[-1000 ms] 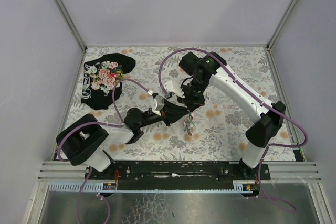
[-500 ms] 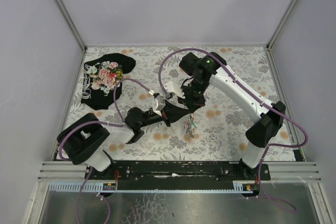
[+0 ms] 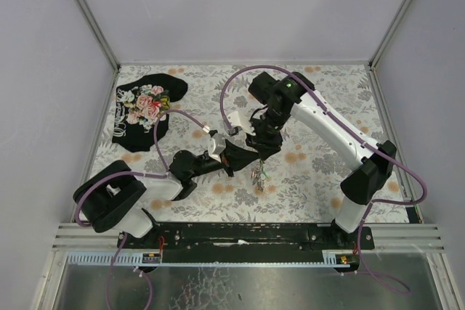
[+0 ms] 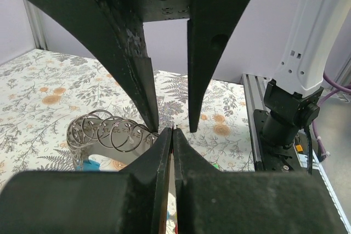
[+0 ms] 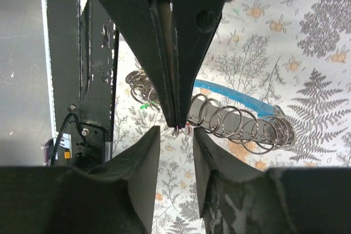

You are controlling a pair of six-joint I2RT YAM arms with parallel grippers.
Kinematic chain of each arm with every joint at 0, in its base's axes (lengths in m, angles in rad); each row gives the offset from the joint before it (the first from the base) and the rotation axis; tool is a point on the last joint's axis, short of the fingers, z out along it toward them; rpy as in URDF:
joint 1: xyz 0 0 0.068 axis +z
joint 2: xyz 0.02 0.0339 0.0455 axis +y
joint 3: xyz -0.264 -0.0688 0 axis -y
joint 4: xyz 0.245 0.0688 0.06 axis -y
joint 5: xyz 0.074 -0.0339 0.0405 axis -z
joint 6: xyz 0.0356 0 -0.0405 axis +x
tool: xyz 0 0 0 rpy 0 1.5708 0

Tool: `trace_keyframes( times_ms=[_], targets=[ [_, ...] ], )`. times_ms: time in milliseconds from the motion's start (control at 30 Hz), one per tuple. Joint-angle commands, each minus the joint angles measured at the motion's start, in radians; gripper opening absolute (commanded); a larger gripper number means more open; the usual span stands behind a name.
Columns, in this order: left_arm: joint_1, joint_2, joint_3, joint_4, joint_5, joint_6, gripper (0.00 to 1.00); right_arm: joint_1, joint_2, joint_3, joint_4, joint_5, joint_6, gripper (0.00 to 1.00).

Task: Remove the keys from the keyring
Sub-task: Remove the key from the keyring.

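Plain pale walls [image 3: 240,5] braced by aluminium posts [image 3: 87,12] enclosed a counter [image 3: 327,96] covered in a grey fern and orange flower print, evenly lit, with a black floral cloth [image 3: 145,110] at its far left corner and a black rail [image 3: 247,234] along its near edge.

Left gripper [image 3: 247,156], right gripper [image 3: 261,152] apparently crowd each other over keyring [image 5: 241,127].

A lab-style robot cell: plain white walls [image 3: 240,5], aluminium frame posts [image 3: 86,14], floral-covered table [image 3: 320,85], cabled mounting rail [image 3: 240,234].
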Motion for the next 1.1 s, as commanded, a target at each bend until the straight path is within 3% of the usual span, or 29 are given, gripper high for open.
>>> trace_keyframes(
  times_ms=[0,200,433,700,833,1067],
  targets=[
    [0.001,-0.036,-0.006,0.062,-0.031,-0.015,0.0,-0.031,-0.076,0.005,0.023,-0.12,0.0,0.41],
    [0.035,-0.044,-0.034,0.166,-0.054,-0.107,0.0,-0.163,-0.13,-0.049,0.054,-0.365,-0.034,0.44],
    [0.038,-0.167,-0.039,0.167,-0.139,-0.132,0.0,-0.184,-0.181,-0.123,0.181,-0.515,0.033,0.45],
    [0.042,-0.296,-0.05,0.168,-0.297,-0.185,0.0,-0.204,-0.229,-0.127,0.54,-0.681,0.33,0.45],
    [0.055,-0.362,-0.06,0.167,-0.358,-0.22,0.0,-0.228,-0.207,-0.065,0.548,-0.78,0.367,0.45],
    [0.059,-0.369,-0.024,0.166,-0.34,-0.276,0.0,-0.229,-0.223,-0.126,0.658,-0.843,0.474,0.43]
  ],
)
